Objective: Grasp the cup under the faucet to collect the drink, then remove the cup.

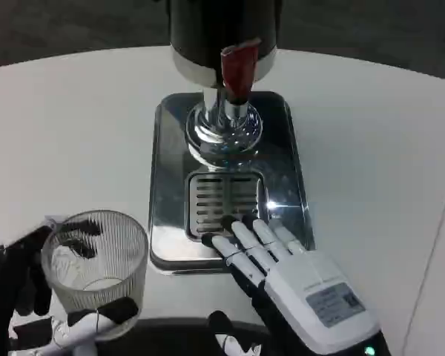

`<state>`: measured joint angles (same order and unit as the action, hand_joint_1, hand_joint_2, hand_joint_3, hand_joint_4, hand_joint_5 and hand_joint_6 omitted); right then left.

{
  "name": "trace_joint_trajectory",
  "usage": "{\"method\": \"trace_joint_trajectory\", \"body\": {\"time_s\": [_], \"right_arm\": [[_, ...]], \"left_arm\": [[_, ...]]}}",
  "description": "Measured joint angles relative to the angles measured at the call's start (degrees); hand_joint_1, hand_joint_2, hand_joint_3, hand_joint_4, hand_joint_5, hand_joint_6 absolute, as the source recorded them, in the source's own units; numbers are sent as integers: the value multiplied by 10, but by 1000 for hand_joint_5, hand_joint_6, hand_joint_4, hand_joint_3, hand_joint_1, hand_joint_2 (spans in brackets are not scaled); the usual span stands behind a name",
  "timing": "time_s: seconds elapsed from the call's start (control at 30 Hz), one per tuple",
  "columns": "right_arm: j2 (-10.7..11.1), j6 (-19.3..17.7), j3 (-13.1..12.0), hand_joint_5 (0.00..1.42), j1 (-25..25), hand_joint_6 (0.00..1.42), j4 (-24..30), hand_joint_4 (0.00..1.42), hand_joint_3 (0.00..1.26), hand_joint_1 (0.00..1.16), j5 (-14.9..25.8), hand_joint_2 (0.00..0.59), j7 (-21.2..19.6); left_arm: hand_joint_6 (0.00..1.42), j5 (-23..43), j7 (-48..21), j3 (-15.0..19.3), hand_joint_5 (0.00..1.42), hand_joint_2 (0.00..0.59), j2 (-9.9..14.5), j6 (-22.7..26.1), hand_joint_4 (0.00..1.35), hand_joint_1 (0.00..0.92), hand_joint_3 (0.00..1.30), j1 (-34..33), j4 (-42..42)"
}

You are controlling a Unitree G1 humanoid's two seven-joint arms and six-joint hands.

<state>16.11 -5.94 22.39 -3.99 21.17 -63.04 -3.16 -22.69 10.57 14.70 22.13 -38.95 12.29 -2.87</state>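
Note:
A clear ribbed glass cup [95, 261] is held up in the air at the lower left of the head view, off the dispenser's tray. My left hand [30, 300] grips it, with black fingers wrapped around its far side and base. The drink dispenser [222, 44] stands at the top centre; its red tap lever [237, 70] hangs over a chrome faucet [224, 122]. Below lies the silver drip tray [289, 185] with a slotted grate [224, 202]. My right hand [282, 271] is open, fingers stretched forward with their tips above the near edge of the grate.
The white round table [371, 148] spreads to both sides of the dispenser. Its far edge curves along the top, with dark floor [44, 30] beyond. A seam line runs down the table at the far right.

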Motion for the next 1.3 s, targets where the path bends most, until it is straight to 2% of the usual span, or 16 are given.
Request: {"method": "trace_joint_trajectory", "body": {"time_s": [0.5, 0.77, 1.0, 1.3], "right_arm": [[-2, 0, 0, 2, 0, 59, 11, 27, 115, 398, 1, 497, -5], [-6, 0, 0, 3, -10, 62, 17, 31, 115, 399, 1, 497, -5], [-8, 6, -2, 14, -21, 64, 38, 42, 116, 406, 0, 505, -5], [-7, 11, -14, 15, -60, 65, 76, 42, 123, 410, -1, 506, -2]], "left_arm": [[1348, 0, -3, -1, 1231, 99, -1, 0, 1089, 484, 963, 0, 0], [1348, -2, -4, -2, 1231, 96, -3, 0, 1089, 490, 963, -22, 4], [1348, -25, 8, -11, 1231, 95, -3, -2, 1089, 492, 963, -76, 56], [1348, -70, 54, -42, 1231, 95, 1, -4, 1089, 493, 955, -179, 147]]}}
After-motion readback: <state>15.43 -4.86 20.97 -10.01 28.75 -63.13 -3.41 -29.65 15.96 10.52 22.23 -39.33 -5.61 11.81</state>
